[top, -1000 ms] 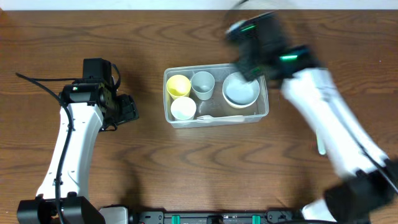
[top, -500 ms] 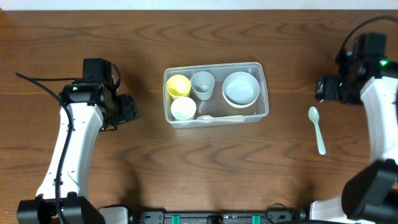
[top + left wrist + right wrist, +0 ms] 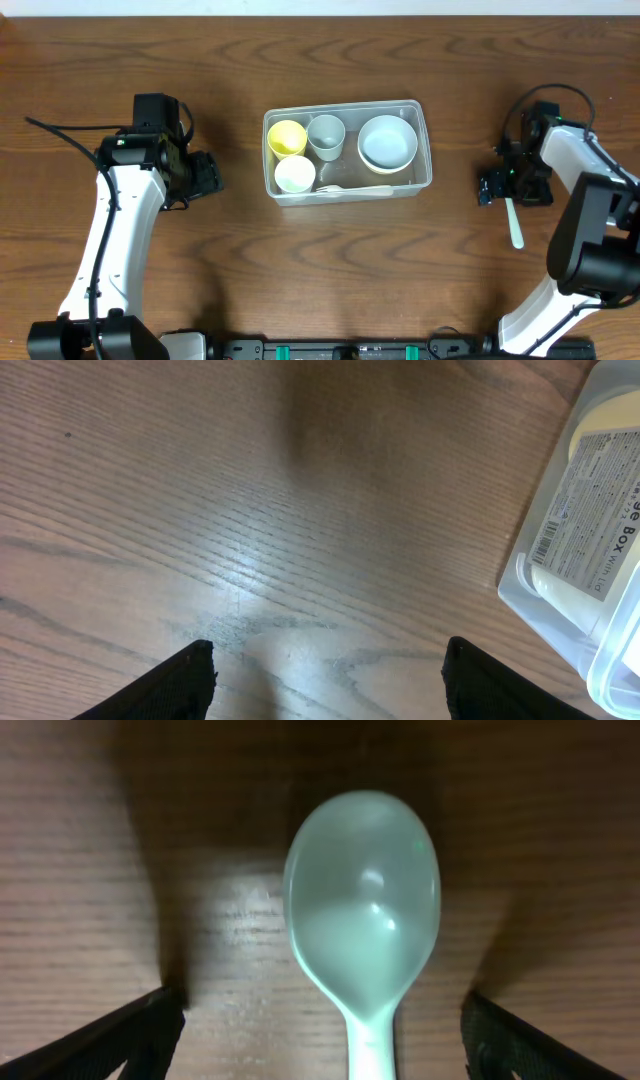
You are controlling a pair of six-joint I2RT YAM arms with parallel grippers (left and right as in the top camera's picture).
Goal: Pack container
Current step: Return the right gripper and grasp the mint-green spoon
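Well, the container (image 3: 421,178) sits in the middle, cups (image 3: 326,135) and a bowl (image 3: 387,142) inside. Off to its right, the right gripper (image 3: 509,190) hangs over a pale spoon (image 3: 362,915), jaws apart either side, not touching. The left gripper (image 3: 208,174) hovers left of the container, jaws apart, empty.

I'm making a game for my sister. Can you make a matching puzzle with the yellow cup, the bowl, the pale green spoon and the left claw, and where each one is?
1 yellow cup
2 bowl
3 green spoon
4 left claw

A beneath the open right claw
B right end of the tub
C over bare table, left of the tub
D tub's far-left corner

Pairs: 1-D, 2-B, 3-A, 4-C
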